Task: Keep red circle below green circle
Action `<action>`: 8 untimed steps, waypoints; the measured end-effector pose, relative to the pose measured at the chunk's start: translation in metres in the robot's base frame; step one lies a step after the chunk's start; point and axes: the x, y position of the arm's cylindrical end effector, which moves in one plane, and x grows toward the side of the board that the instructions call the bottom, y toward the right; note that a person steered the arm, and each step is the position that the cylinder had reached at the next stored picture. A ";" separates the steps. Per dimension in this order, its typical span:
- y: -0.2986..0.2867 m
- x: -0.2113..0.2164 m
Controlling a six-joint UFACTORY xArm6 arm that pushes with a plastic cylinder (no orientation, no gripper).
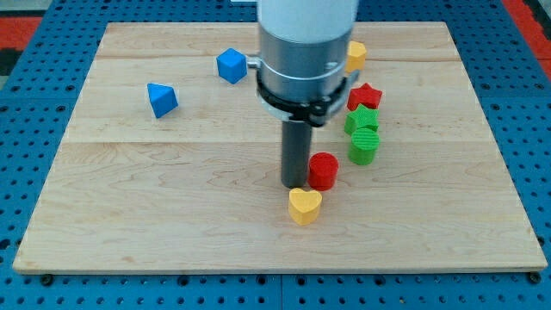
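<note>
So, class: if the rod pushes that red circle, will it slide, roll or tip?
The red circle probably slides: it sits flat and squat on smooth wood. Unlikely to tip, being low. My tip sits just left of it, so an off-centre shove may spin it.

The board (172, 198) I work on looks like pale, matt wood with a fine grain and faint seams between planks, lying on a blue perforated sheet (26, 172) that has a dull sheen. The green circle (364, 147) shows ribbed, layered sides like printed plastic, while the red circle (324, 170) and yellow heart (305, 205) look smoother and matt. My tip (295, 184) ends a dark, matt rod under a pale, smooth, softly glossy housing (306, 39) with a dark ring.
</note>
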 end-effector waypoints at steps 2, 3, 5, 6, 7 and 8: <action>0.020 0.011; 0.036 0.015; 0.030 -0.004; 0.031 0.005; 0.035 0.014; 0.035 0.011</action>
